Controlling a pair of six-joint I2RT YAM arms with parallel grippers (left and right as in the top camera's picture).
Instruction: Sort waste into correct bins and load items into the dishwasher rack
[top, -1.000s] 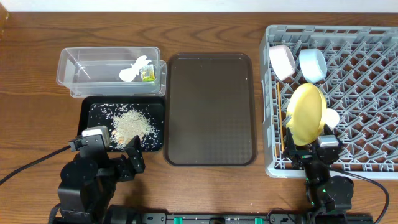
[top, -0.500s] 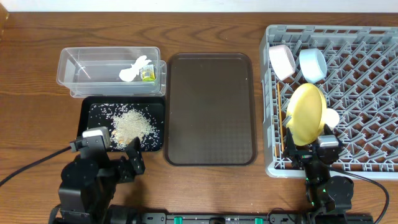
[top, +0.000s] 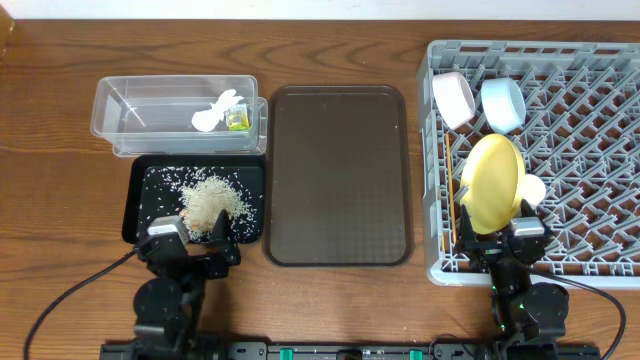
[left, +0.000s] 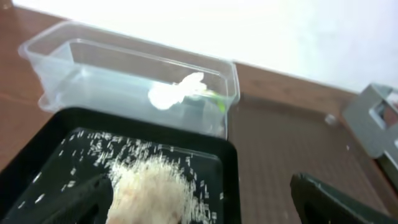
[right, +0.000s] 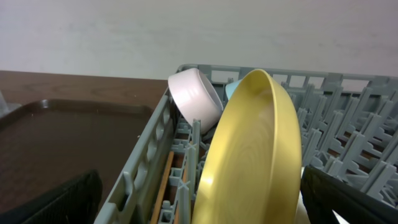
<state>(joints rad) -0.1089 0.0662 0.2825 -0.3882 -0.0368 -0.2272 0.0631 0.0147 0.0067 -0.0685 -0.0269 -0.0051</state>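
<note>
- Nearest, on the left: left pincer (top: 190, 243) spread wide and gripping nothing, poised at the near rim of the shallow black rectangular tray (top: 140, 215).
- Nearest, on the right: right pincer (top: 497, 240) likewise wide apart and seemingly empty, sitting at the near wall of the large grey plastic pegged dishwasher rack (top: 600, 262).
- In the black tray: loose whitish rice-like scraps (top: 210, 200), heaped and scattered.
- Just inside the rack: thin wooden chopsticks (right: 163, 186) low along the wall, round yellow plate (top: 492, 182) upright on edge, small white cup (top: 531, 189) beside it.
- Mid-bench (top: 50, 150): dark brown serving tray (top: 338, 175), bare.
- Farther left: clear plastic rectangular tub (top: 130, 95) holding the crumpled white tissue (top: 215, 110) and small green-yellow wrapper (top: 237, 120).
- Farthest in the rack: white bowl (top: 453, 98) and light blue bowl (top: 503, 104), side by side.
- Judgement: sorting and loading look complete, with little left beyond parking the arms.
</note>
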